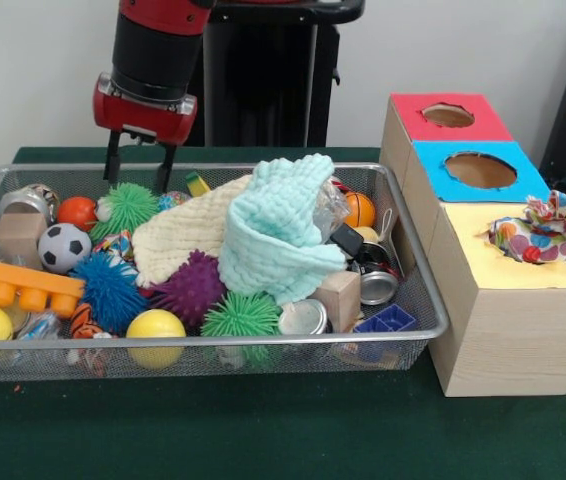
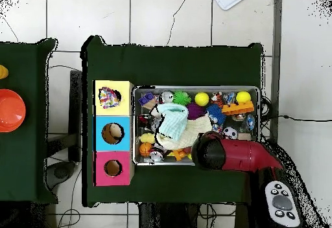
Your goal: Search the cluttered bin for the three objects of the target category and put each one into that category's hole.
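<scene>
A wire bin [image 1: 418, 268] holds a heap of toys and cloths. A mint cloth [image 1: 283, 235] lies bunched on top at the middle, partly over a cream cloth [image 1: 178, 240]. From above, the mint cloth [image 2: 172, 122] and the cream cloth [image 2: 189, 136] show in the bin's centre. A patterned cloth [image 1: 540, 230] sits stuffed in the hole of the yellow box top [image 1: 523, 275]. My gripper [image 1: 141, 168] hangs open and empty over the bin's back left, just above a green spiky ball [image 1: 128, 205]. In the overhead view the arm [image 2: 230, 155] hides the gripper.
The wooden box beside the bin also has a blue top [image 1: 478, 170] and a red top [image 1: 448, 115], each with a round hole. The bin also holds spiky balls, yellow balls [image 1: 155, 325], a soccer ball [image 1: 63, 246], cans, wooden blocks and an orange brick [image 1: 18, 283].
</scene>
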Controlling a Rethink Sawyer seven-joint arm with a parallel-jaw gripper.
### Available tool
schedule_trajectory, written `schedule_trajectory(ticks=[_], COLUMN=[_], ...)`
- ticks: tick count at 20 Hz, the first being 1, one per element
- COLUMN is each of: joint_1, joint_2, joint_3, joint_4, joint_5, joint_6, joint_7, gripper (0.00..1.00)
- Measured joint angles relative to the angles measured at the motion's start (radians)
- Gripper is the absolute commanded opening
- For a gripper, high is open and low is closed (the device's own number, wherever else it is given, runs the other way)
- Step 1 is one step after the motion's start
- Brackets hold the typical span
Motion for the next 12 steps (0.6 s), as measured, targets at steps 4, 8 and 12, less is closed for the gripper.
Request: schedule_trajectory(ticks=[4, 8, 12], joint_1=[-0.018, -0.023, -0.023], joint_2=[0.009, 0.016, 0.029], joint_3=[0.003, 0.003, 0.004], joint_4=[0.0, -0.001, -0.005], joint_5=[-0.016, -0.031, -0.043], joint_6=[0.0, -0.002, -0.011], joint_7=[0.0, 0.0, 0.0], gripper=[1.0, 1.0, 1.0])
